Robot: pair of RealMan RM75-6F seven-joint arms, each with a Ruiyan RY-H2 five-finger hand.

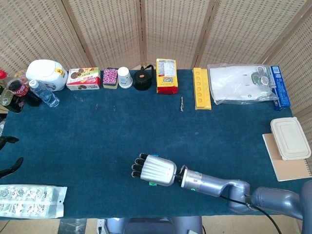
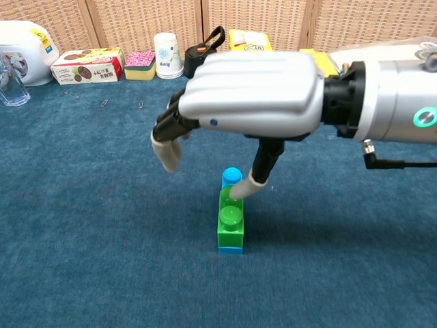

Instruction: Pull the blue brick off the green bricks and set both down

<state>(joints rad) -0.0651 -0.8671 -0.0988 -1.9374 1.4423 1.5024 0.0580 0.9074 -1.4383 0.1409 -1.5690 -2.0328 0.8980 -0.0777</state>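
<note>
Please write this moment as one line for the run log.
right hand: over bricks, thumb at green bricks | blue brick: still attached | nothing gripped yet | left hand: only fingertips visible

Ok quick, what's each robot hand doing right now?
Right robot hand: open, over the brick stack, thumb at its side, nothing held.
Left robot hand: only dark fingertips show; cannot tell.

Bright even light, soft faint shadows, sharp focus, no glare
</note>
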